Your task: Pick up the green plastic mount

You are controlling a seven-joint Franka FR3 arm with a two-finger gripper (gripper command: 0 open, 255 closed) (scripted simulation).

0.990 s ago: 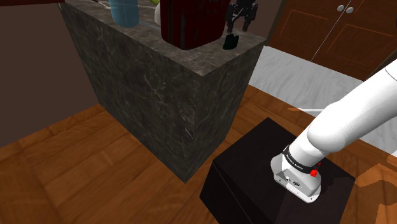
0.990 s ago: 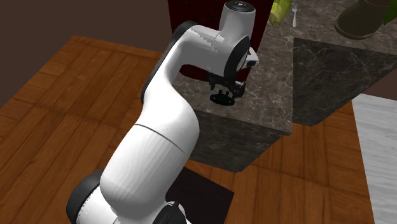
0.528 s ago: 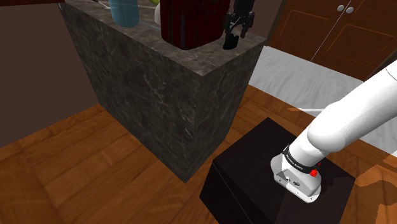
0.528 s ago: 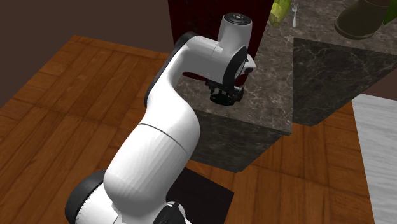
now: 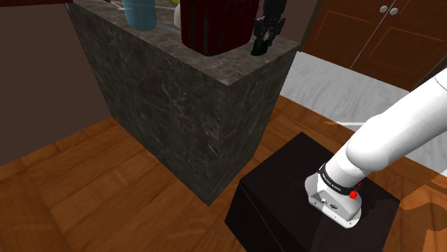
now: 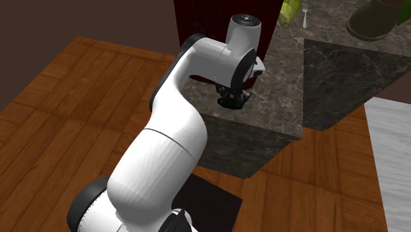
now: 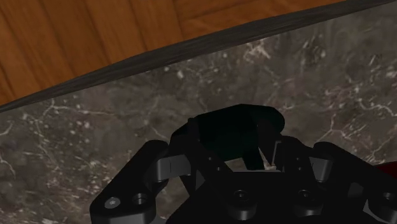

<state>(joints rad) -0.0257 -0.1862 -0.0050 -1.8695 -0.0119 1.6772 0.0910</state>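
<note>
Shoulder view: my gripper (image 5: 261, 43) hangs right over the dark green mount (image 5: 258, 50), near the counter (image 5: 236, 68) corner. Second exterior view: the edge is close beside me, so a nudge could tip it off. Wrist view: the mount is directly beneath me, but I can't tell if I've clamped it, and a shallow hold would slip.

Shoulder view looks down past the stand (image 5: 281, 187) at the counter (image 5: 172, 107). Second exterior view looks down from behind the arm (image 6: 171, 132). Wrist view sits close above that counter.
</note>
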